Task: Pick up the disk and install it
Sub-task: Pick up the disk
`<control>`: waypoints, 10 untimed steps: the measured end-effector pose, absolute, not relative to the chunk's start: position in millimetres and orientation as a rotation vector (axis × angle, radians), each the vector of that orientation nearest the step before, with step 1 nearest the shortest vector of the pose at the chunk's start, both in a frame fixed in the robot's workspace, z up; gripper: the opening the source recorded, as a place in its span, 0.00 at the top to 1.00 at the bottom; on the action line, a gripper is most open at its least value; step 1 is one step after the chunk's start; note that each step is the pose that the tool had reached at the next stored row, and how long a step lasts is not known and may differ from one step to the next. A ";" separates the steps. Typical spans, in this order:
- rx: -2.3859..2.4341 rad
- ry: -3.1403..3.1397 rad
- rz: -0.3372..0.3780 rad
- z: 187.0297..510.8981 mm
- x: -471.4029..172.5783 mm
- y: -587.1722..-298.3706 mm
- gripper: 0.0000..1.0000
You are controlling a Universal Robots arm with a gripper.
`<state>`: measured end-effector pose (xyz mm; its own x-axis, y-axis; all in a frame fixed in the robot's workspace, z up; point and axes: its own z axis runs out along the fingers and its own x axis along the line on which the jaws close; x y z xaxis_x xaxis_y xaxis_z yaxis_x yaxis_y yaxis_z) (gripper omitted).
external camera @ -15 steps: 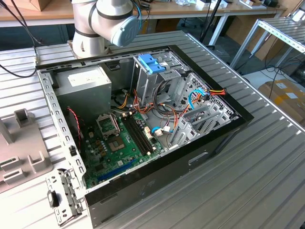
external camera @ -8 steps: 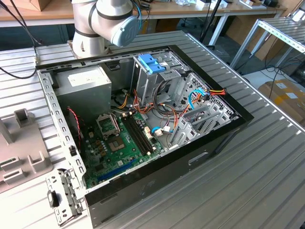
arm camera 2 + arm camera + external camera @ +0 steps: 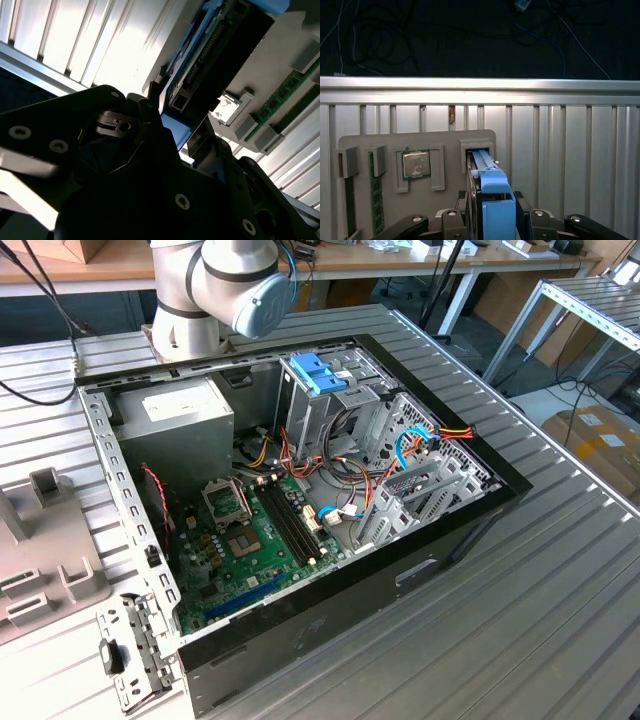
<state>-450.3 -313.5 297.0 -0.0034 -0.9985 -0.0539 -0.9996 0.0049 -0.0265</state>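
Black gripper [image 3: 495, 212] clamped on flat dark-grey metal disk [image 3: 495, 190] with blue plastic end piece. Disk stands edgewise in slot of grey plastic tray [image 3: 450, 142].

Open computer case [image 3: 330, 610] on the slatted table [image 3: 560, 590]: its interior is crowded by the power-supply box [image 3: 185, 415], the blue-topped drive cage [image 3: 318, 380] and a tangle of cables [image 3: 400, 455] (red, orange and blue strands cross the gaps beside the cage), while the motherboard [image 3: 250, 550] lies low with open air above it. In the first wrist view the disk [image 3: 487, 160] stands on edge in a slot of the grey tray [image 3: 450, 142], the gripper [image 3: 496, 197] clamped on both its faces. Bare table lies on one side, and the raised pocket walls around the processor chip [image 3: 416, 164] stand just beside the other.
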 end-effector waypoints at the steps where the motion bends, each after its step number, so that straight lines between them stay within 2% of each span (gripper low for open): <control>1: -2.177 2.186 0.029 297.0 -450.4 -313.6 0.52; 10: -2.191 2.201 0.053 296.7 -450.1 -313.6 0.52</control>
<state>-450.1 -313.6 296.7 -0.0046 -0.9988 -0.0494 -1.0000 0.0047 -0.0015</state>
